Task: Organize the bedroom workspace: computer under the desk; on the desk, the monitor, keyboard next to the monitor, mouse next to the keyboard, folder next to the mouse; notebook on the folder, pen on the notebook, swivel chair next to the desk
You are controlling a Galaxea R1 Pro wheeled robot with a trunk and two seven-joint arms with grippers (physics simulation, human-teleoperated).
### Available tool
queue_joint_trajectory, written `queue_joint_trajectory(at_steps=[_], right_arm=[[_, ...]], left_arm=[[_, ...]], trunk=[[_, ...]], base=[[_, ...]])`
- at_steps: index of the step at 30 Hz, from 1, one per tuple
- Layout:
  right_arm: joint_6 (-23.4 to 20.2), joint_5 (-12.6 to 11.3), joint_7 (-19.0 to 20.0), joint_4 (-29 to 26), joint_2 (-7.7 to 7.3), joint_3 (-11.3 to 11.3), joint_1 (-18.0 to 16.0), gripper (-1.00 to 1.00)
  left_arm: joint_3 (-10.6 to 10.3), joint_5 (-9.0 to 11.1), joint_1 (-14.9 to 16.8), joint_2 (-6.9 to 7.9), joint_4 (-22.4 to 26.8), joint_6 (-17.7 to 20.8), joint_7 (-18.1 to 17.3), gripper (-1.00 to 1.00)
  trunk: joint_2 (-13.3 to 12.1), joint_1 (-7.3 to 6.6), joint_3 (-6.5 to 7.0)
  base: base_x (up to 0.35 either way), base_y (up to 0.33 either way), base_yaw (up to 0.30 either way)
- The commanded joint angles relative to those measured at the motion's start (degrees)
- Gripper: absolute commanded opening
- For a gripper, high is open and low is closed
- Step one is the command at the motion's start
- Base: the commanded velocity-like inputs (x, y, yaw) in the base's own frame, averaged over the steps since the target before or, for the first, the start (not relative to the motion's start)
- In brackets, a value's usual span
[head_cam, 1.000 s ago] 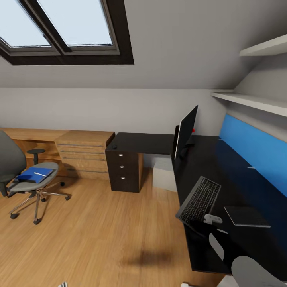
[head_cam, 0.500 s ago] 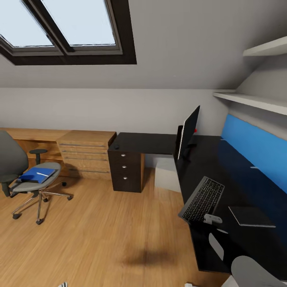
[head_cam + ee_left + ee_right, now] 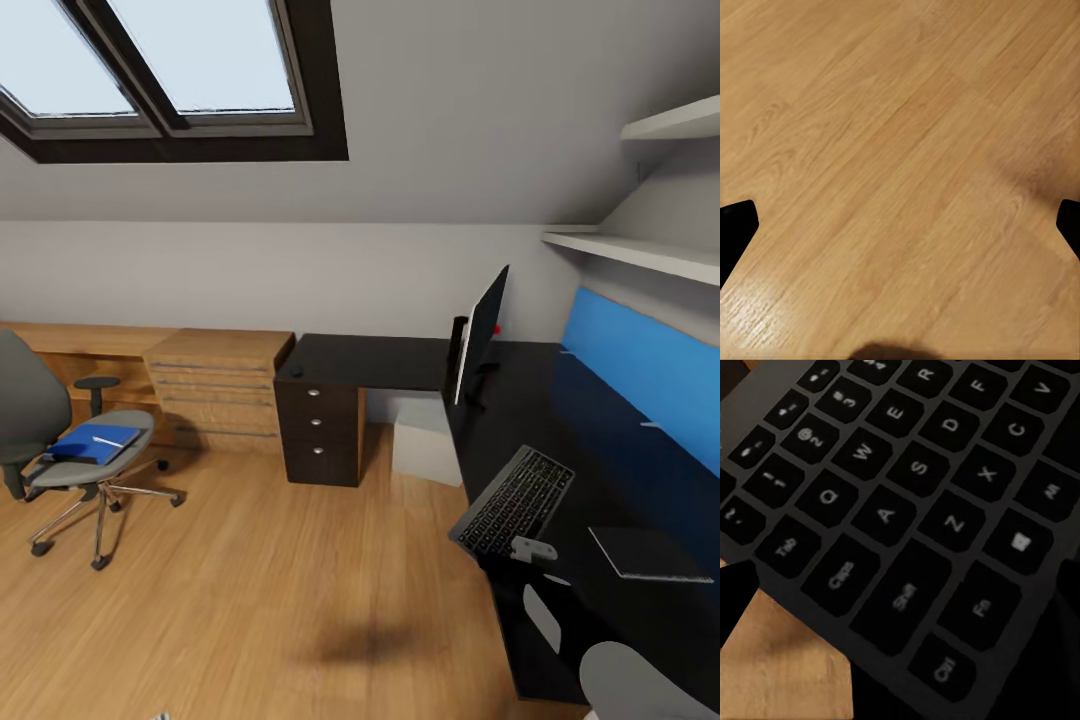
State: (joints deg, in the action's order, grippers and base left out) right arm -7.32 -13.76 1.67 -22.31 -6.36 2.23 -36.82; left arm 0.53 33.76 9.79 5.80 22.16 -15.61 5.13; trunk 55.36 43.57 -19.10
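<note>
Far to my left, the blue folder lies on the swivel chair. My left gripper, spread, faces bare floor. My right gripper is spread open over the keyboard at its corner, overhanging the desk edge; next, I judge, slide it toward the monitor.

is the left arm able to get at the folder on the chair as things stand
Probably not. The folder lies on the chair far across open floor, while the left wrist view looks down at bare planks. Nothing blocks the way; the base would likely need to drive closer.
</note>
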Motion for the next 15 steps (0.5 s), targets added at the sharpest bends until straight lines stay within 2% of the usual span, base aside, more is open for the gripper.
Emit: queue_joint_trajectory(at_steps=[1, 7, 15], right_arm=[[-0.3, -0.3, 0.2, -0.1, 0.02, 0.2, 0.0, 1.0], [-0.3, -0.3, 0.2, -0.2, 0.11, 0.2, 0.0, 1.0], [-0.3, -0.3, 0.1, -0.2, 0.12, 0.2, 0.0, 1.0]], left_arm=[[-0.1, 0.1, 0.0, 0.0, 0.0, -0.1, 0.1, 1.0], [-0.1, 0.1, 0.0, 0.0, -0.1, -0.1, 0.1, 1.0], [-1.5, 0.2, 0.0, 0.01, -0.2, -0.1, 0.1, 1.0]], trunk=[[0.0, 0.01, -0.07], [0.0, 0.01, -0.07], [0.0, 0.01, -0.07]], base=[[0.115, 0.1, 0.0], [0.143, 0.122, 0.0], [0.02, 0.024, 0.0]])
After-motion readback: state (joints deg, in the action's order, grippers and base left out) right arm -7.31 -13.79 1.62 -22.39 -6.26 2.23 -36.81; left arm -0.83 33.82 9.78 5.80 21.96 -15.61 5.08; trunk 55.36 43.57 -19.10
